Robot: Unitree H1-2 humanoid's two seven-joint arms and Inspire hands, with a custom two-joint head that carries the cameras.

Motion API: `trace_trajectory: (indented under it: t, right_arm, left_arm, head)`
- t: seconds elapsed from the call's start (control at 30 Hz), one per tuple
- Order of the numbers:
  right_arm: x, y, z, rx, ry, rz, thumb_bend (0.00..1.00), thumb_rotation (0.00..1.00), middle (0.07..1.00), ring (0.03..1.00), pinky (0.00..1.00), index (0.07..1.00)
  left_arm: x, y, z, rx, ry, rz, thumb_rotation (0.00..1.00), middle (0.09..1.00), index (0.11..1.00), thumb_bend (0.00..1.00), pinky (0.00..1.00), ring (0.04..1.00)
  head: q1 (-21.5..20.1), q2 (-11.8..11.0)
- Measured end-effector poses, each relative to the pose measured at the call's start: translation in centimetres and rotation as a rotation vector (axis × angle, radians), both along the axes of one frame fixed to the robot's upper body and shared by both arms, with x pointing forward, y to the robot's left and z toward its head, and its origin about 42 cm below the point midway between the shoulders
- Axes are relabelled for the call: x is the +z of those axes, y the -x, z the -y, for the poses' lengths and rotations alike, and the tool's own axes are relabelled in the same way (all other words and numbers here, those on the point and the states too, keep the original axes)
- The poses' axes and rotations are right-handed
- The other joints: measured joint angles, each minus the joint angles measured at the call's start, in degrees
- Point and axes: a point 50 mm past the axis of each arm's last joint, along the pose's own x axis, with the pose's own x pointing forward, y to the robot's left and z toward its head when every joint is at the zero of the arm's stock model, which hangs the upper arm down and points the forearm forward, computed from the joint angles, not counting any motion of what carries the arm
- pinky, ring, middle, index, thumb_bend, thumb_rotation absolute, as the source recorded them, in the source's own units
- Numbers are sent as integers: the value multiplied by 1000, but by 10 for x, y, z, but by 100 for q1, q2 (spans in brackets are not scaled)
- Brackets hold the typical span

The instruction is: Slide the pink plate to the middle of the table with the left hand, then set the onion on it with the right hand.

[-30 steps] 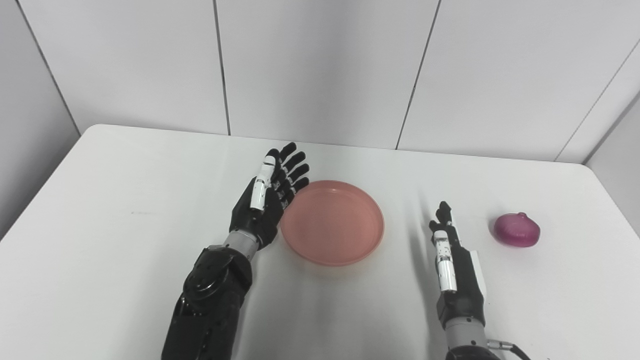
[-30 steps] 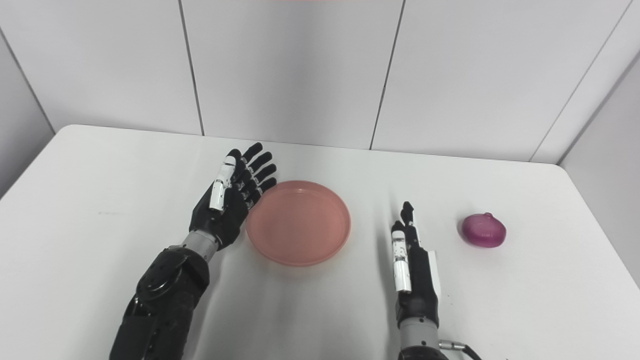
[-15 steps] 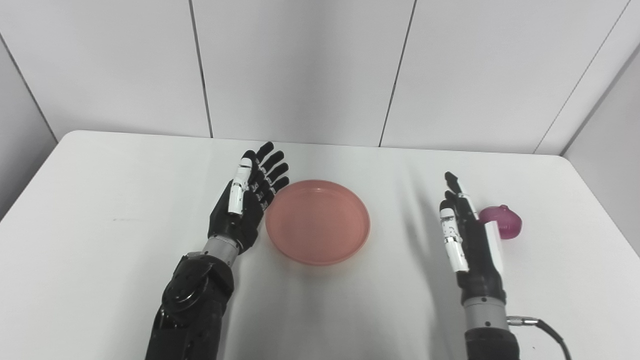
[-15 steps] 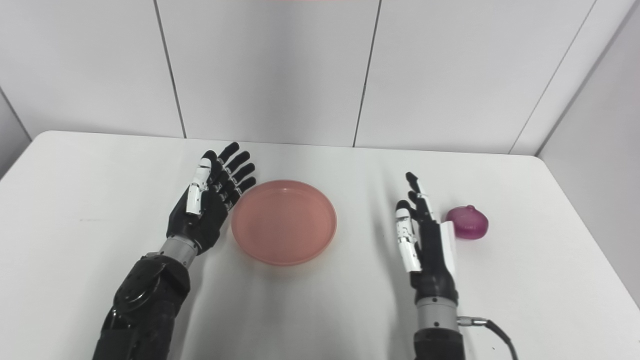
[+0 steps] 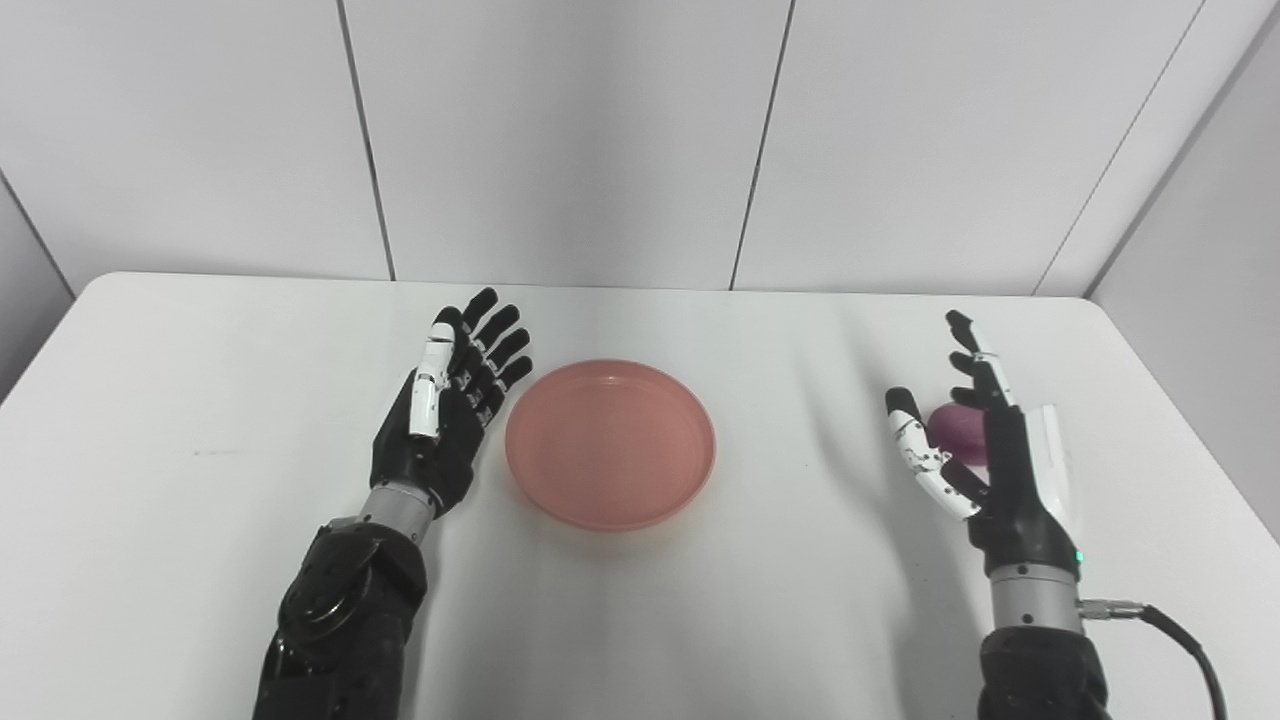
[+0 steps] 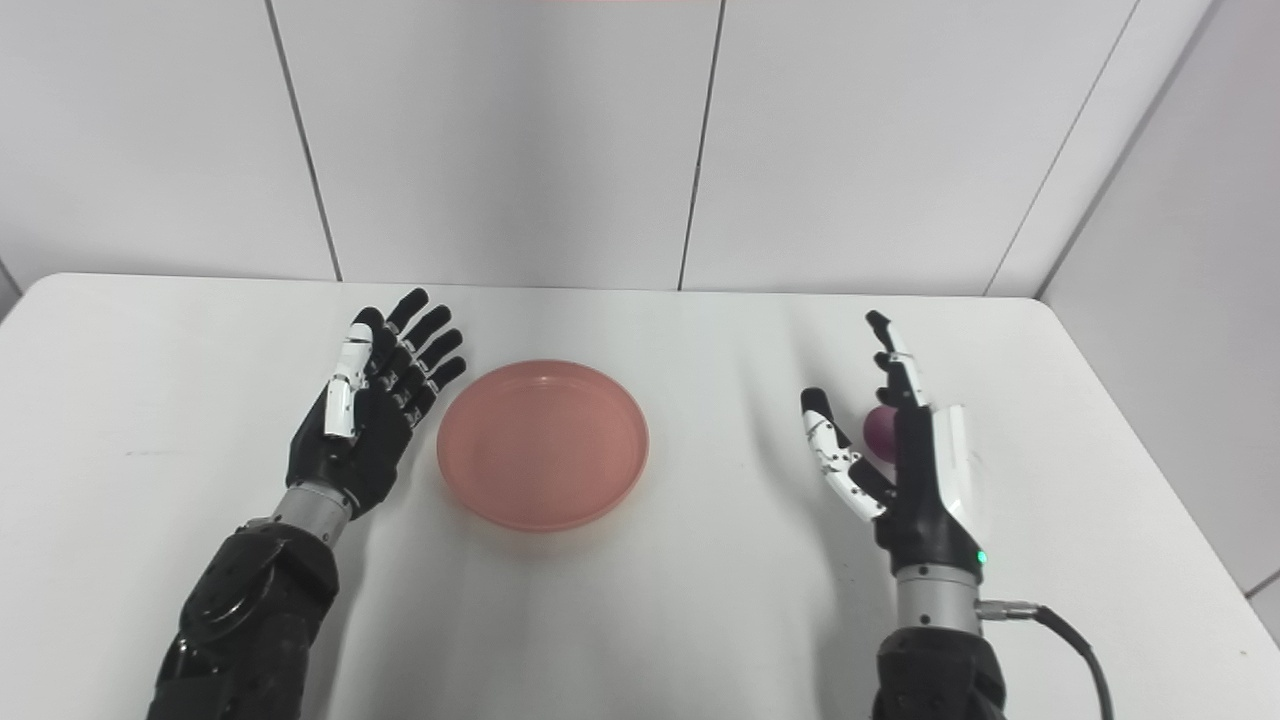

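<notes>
The pink plate (image 5: 610,443) lies near the middle of the white table (image 5: 200,520), with nothing on it. My left hand (image 5: 447,415) rests just left of the plate's rim, open, fingers straight and pointing away from me. A purple onion (image 5: 955,427) sits at the right side of the table, mostly hidden behind my right hand (image 5: 985,440). That hand is open, thumb spread to the left of the onion and fingers raised in front of it. I cannot tell whether the fingers touch the onion.
Grey wall panels (image 5: 560,140) stand behind the table's far edge. The right table edge (image 6: 1150,470) runs close to the right hand. A black cable (image 5: 1180,650) trails from the right wrist.
The camera has panned right. My right hand has moved forward and right to the onion, spreading its thumb, and now covers most of it. The left hand and plate keep their places.
</notes>
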Motion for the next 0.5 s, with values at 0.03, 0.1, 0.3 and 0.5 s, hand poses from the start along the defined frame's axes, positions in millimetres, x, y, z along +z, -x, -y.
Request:
trace_trajectory:
  t: [0.03, 0.1, 0.3, 0.5]
  right_arm:
    - [2, 0, 5, -18, 14, 6, 754, 440, 910, 879, 799, 928]
    - [4, 0, 12, -49, 43, 17, 766, 434, 909, 878, 796, 925]
    - [2, -4, 20, -104, 84, 13, 812, 353, 908, 873, 778, 907]
    - [-5, -7, 33, -161, 128, -5, 902, 340, 907, 864, 757, 908]
  left_arm:
    - [0, 0, -1, 2, -1, 0, 1000, 936, 923, 445, 920, 929]
    - [-2, 1, -4, 7, -4, -2, 1000, 936, 924, 445, 921, 930]
    - [-4, 0, -6, 8, -5, 0, 1000, 936, 921, 447, 927, 932]
    - [-7, 0, -11, 17, -7, -7, 1000, 929, 913, 447, 916, 926]
  head:
    - [0, 0]
    - [-61, 0]
    - [-185, -9]
    - [-273, -18]
